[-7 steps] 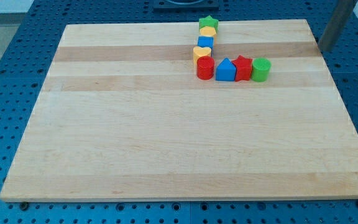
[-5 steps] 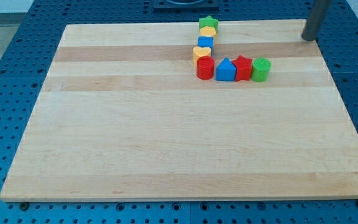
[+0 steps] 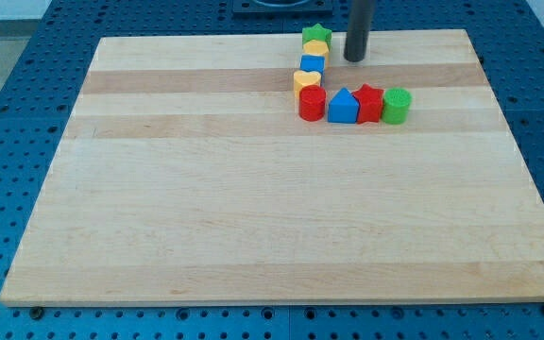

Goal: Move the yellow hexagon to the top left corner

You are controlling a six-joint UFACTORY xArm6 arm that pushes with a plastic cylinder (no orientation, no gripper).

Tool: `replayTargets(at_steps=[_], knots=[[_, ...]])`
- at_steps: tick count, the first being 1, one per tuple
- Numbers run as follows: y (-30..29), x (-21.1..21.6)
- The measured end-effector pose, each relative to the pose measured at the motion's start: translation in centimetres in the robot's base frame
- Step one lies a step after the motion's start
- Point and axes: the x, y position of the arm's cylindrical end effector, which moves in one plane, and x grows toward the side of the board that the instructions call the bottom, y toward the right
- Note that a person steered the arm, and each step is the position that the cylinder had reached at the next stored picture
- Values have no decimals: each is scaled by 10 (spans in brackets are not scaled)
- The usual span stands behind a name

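The yellow hexagon [image 3: 316, 47] lies near the board's top edge, wedged between a green star [image 3: 316, 35] above it and a blue block [image 3: 313, 63] below it. My tip [image 3: 353, 59] stands just to the right of this column, about level with the blue block and apart from it. Below the blue block lies a yellow heart [image 3: 306, 80].
A red cylinder [image 3: 311, 102], a blue triangle [image 3: 343, 106], a red star [image 3: 369, 102] and a green cylinder [image 3: 397, 105] form a row below the column. The wooden board [image 3: 159, 189] lies on a blue perforated table.
My tip has moved left along the board's top, from beyond the right edge to just right of the block column. No block has moved.
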Motion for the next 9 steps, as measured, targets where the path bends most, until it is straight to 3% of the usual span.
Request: replayTargets(at_steps=[3,7,9], knots=[[-111,0],[-248,34],[-255,26]])
